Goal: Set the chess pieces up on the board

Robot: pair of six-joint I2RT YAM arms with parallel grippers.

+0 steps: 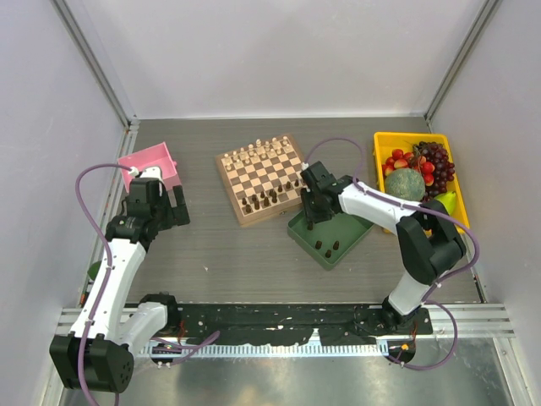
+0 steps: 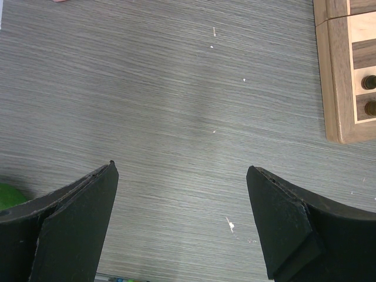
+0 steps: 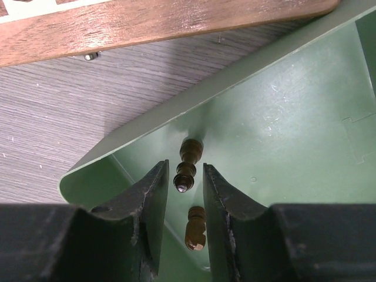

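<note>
My right gripper (image 3: 184, 167) hangs low in the green tray (image 3: 294, 135), jaws narrowly parted and gripping nothing, straddling a dark brown chess piece (image 3: 190, 153) whose length runs along the gap, with the board (image 3: 147, 23) just beyond.

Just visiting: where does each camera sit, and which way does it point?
Top external: fixed above and behind, looking down on the table; left arm and right arm show.
Left wrist: on the left arm, facing down at the table; left gripper open, the board at right.
Right wrist: on the right arm, facing down into the green tray; right gripper straddles a chess piece.
Shared: both wrist views catch the board's edge.
</note>
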